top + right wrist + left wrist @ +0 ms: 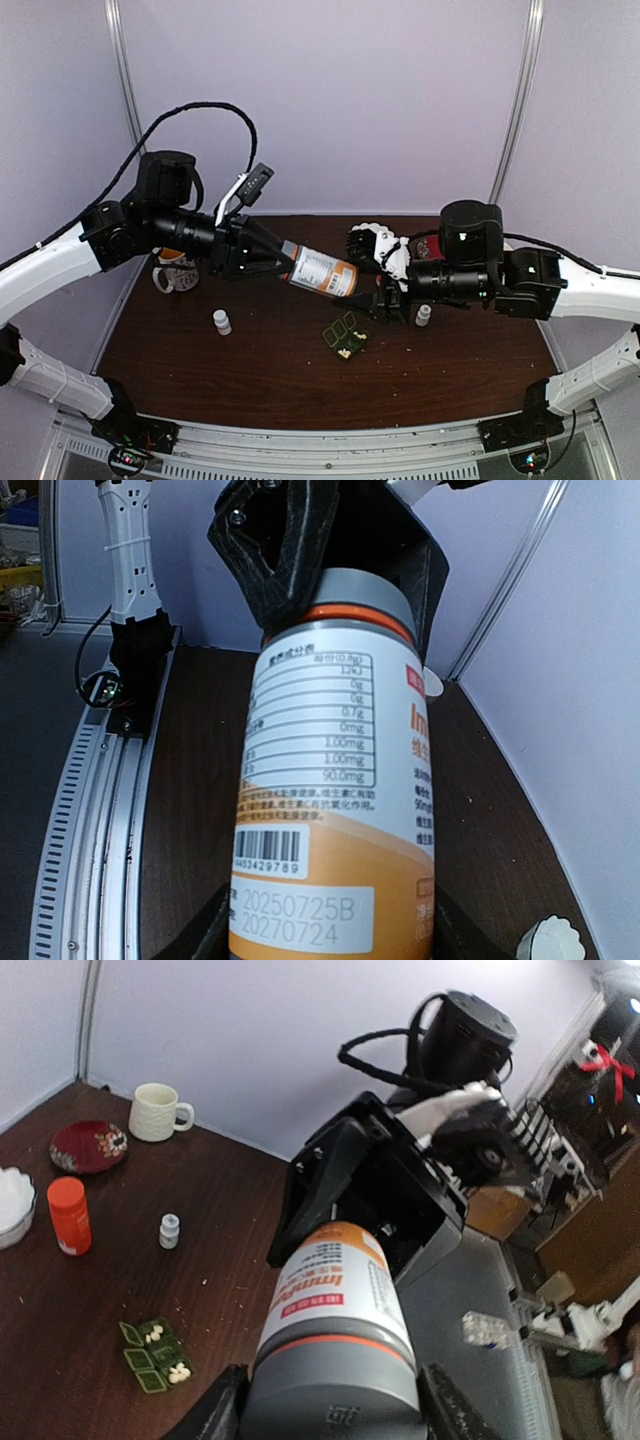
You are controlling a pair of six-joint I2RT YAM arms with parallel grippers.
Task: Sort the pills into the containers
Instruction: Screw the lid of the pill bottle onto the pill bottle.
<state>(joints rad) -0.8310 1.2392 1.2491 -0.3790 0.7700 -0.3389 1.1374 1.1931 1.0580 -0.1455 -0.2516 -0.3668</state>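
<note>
**Before anything is poured, grip square and twist true**

Since the labelled bottle hangs on its side above the table with an arm at each end, the step in hand looks like uncapping it. The left gripper is clamped on the grey cap; in its wrist view its fingers lie against both flanks of the cap. The right gripper is clamped on the base end of the same bottle, its fingers hugging the printed label just ahead of its camera.

The green pill box lies on the table below the right gripper and a little to its near side, lids thrown back. Pills show as whitish specks in at least two of its cells. The middle one looks bare from the left wrist, though it is too small to be sure.

To do this well, the right gripper should act as the vice while the left turns the cap about the bottle's long axis. Any sideways pull could lever the bottle out of either hold. The mouth is better kept level or slightly raised as the cap frees, since tablets could spill short of the box. Only once the cap is clear should the mouth go over a cell.
</note>
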